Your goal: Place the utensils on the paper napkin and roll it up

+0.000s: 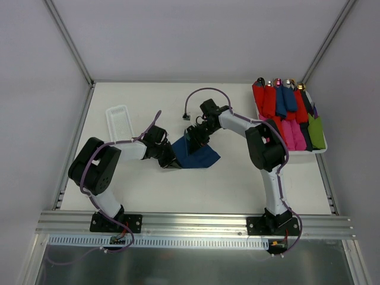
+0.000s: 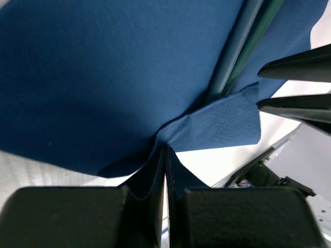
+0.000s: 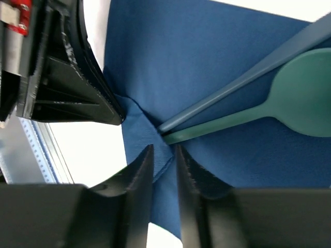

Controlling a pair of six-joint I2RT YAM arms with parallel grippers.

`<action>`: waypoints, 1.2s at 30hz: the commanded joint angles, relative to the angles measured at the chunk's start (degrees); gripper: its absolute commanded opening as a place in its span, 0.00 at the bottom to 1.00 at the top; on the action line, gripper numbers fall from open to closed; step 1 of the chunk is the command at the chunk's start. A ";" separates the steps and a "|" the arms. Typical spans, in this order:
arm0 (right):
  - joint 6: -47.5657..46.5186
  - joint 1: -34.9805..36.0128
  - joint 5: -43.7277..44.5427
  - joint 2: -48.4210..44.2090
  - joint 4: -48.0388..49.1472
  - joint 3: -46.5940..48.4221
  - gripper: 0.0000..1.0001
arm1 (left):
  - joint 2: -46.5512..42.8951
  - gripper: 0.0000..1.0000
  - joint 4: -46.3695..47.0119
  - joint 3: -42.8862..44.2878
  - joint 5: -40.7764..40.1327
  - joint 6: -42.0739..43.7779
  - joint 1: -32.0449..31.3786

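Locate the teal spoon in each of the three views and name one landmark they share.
Top external: teal spoon cannot be made out.
Left wrist: its dark green handle, upper right, running diagonally beside a bluer handle.
Right wrist: bowl at the right edge, handle reaching left toward centre.
Shared landmark: the navy napkin under it.

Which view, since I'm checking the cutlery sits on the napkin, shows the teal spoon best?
The right wrist view: the spoon shows bowl and handle, lying on the napkin. The left wrist view catches only a stretch of its handle. In the top view it cannot be made out.
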 commanded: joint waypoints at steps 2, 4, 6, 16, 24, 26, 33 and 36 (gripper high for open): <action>2.47 -1.42 2.92 -2.90 -0.76 2.57 0.32 | 1.47 0.00 0.57 0.12 -1.34 -3.32 -0.72; 3.35 -2.73 3.81 -5.09 -0.76 1.69 0.34 | 1.38 0.00 0.49 -0.32 -1.78 -3.85 -0.72; 5.19 -5.11 5.39 -9.05 -0.50 -0.14 0.34 | 1.21 0.00 0.57 -0.85 -2.75 -4.91 -0.64; 15.28 -8.46 3.30 -28.38 2.13 -17.55 0.31 | 3.40 0.00 0.57 -3.57 -5.30 -11.41 -0.81; 25.76 -4.85 0.04 -27.17 12.59 -25.73 0.21 | 3.67 0.00 0.57 -4.81 -5.47 -12.82 -0.81; 26.73 -3.80 -0.23 -25.59 14.35 -26.17 0.21 | 3.40 0.00 0.57 -5.16 -5.56 -13.00 -0.81; 29.71 -1.78 -1.63 -19.97 15.67 -24.24 0.20 | 2.96 0.00 0.75 -5.42 -5.91 -12.82 -0.81; 30.07 -0.90 -2.07 -18.21 15.76 -23.01 0.20 | 3.05 0.00 0.75 -5.51 -5.91 -12.56 -0.81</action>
